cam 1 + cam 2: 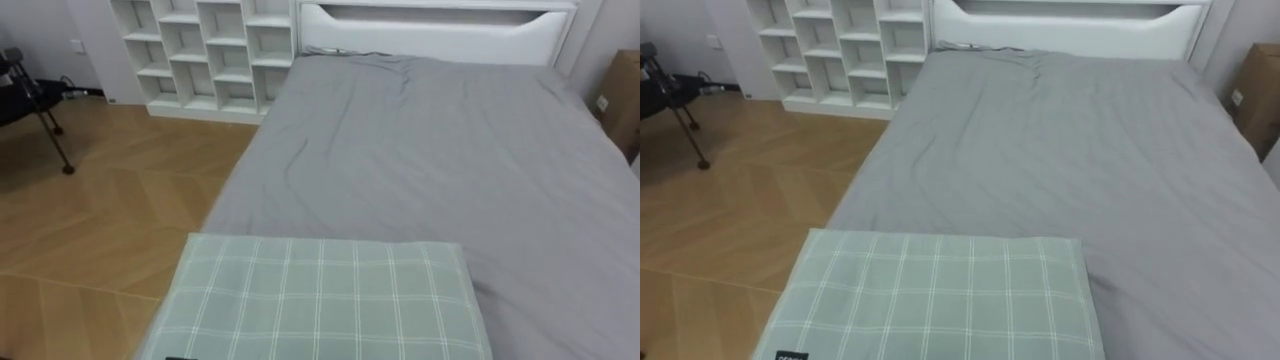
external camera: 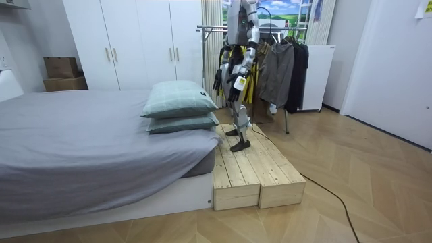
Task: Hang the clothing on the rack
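Note:
I stand on a low wooden platform (image 2: 246, 169) at the pillow end of the bed, facing it. Behind me is a clothes rack (image 2: 214, 28) with a grey jacket (image 2: 277, 71) and a dark garment (image 2: 298, 74) hanging on it. My left hand (image 2: 237, 78) hangs at my side toward the camera. My right hand (image 2: 219, 77) hangs low on the far side. Both hands are small and dark against the rack. In the eye views a green checked pillow (image 1: 320, 300) lies right below me.
The bed's grey sheet (image 1: 430, 160) stretches to a white headboard (image 1: 440, 30). White cube shelves (image 1: 205, 50) and wood floor (image 1: 90, 220) lie to my left, with a black stand (image 1: 40, 105); a cardboard box (image 1: 622, 95) is to my right. White wardrobes (image 2: 135, 40) stand behind the bed.

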`<state>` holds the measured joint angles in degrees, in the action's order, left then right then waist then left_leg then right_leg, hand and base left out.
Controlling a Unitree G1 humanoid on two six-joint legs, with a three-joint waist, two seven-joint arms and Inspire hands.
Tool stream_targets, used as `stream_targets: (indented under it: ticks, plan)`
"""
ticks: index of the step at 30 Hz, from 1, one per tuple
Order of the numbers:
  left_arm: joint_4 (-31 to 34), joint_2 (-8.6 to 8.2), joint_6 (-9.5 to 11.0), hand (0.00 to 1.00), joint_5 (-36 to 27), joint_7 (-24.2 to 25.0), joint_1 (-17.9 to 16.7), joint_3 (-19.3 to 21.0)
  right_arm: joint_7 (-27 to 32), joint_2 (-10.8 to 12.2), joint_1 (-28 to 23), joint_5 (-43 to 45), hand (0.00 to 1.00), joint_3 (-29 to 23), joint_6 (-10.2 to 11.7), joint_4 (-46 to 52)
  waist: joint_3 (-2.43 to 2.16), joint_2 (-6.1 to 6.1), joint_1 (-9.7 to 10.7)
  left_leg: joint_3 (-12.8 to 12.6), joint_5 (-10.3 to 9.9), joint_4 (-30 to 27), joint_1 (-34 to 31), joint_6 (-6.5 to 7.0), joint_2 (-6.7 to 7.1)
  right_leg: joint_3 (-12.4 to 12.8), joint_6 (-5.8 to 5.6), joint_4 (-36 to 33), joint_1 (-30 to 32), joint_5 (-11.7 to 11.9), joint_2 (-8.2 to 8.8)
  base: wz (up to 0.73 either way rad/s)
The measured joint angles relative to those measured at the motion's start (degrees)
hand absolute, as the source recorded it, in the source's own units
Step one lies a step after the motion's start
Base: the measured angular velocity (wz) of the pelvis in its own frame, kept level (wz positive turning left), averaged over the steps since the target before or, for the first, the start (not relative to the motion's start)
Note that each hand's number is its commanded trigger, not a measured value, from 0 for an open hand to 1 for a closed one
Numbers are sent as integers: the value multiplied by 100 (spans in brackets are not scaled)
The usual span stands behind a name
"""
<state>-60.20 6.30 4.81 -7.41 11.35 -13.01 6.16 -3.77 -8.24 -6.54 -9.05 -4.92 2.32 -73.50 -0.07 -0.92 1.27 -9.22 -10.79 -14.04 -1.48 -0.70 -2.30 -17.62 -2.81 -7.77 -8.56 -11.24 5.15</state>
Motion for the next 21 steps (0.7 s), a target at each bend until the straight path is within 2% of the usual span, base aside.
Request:
stream_targets:
  ticks: [7, 13, 21]
  plan:
    - [-16, -18, -77, 0, 9, 0, 24, 66, -6, 3, -13, 44, 0, -52, -7, -7, -8, -17, 4, -2, 2, -34, 22, 0, 2, 37, 6, 24, -37, -20, 2, 0]
    - [-14, -17, -224, 0, 5, 0, 58, 77, 4, 4, -10, 40, 0, -95, -118, -3, -11, -21, 7, -1, 5, -44, 35, -4, 3, 33, 3, 23, -43, -29, 0, 0]
    - [-63, -7, -410, 0, 1, 0, 130, 99, 62, 3, -3, 44, 0, -98, -254, 13, 9, 8, 9, -1, 4, 39, 71, -6, 2, 34, 2, 8, -54, -30, -3, 0]
